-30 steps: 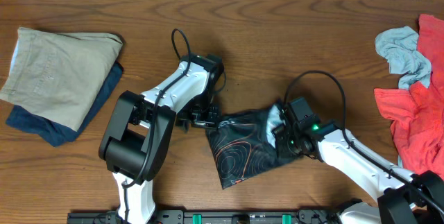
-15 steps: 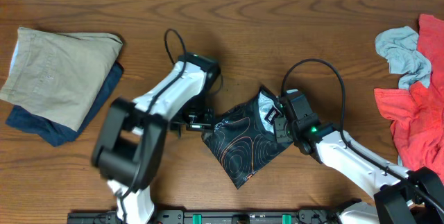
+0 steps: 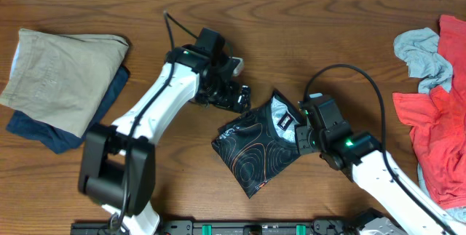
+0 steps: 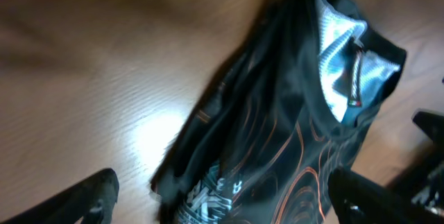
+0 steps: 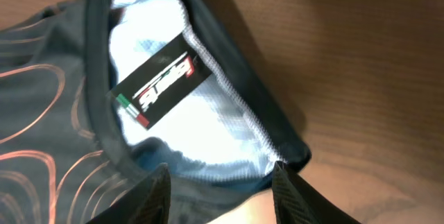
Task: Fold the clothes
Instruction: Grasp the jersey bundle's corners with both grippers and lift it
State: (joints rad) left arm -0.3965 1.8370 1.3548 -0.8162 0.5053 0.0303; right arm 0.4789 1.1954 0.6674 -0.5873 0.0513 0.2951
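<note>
1. Black jersey with thin orange contour lines [image 3: 255, 151] lies folded into a compact diamond on the brown wooden surface [image 3: 342, 31], with its grey inside showing at the collar.
2. Left gripper [image 4: 222, 186] hangs released just beside the jersey, fingers wide apart; its wrist view is blurred.
3. Right gripper [image 5: 218, 182] is spread at the collar, grasping nothing; the text on the small black label [image 5: 163, 78] is unreadable.

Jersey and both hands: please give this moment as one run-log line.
jersey: folded, on table | left hand: open, not holding jersey | right hand: open over collar

Overhead looks down; both wrists closely share jersey [image 3: 255, 148].
</note>
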